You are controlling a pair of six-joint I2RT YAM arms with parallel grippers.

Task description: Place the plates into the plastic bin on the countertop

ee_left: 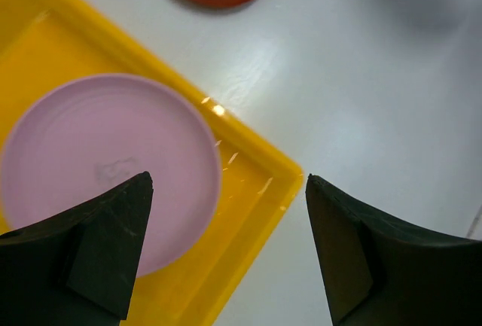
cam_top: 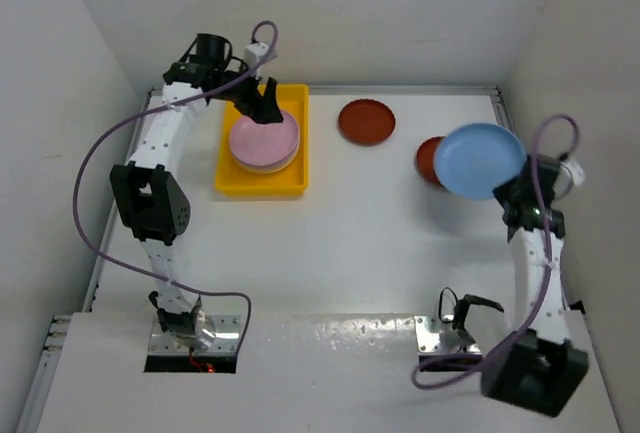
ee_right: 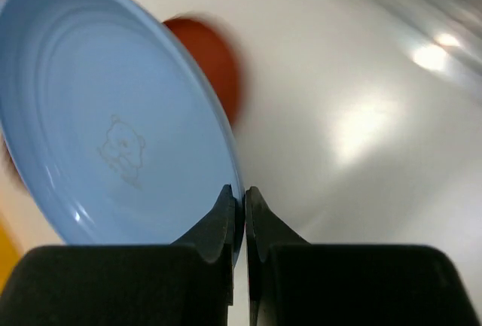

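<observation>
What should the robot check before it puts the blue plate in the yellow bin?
1. Grip: the right claw is shut on the rim of the round blue plastic plate. Ok.
2. Lift: the blue plate is tilted above a round brown-red plate. Whether there is a gap between them: cannot tell.
3. Room: the yellow rectangular plastic bin holds a stack topped by a round pink plate, with nothing lying on it. Ok.
4. Way in: the left claw hangs right over the bin. Ok.
5. Left claw empty and open, ready to take the blue plate. Ok.
</observation>
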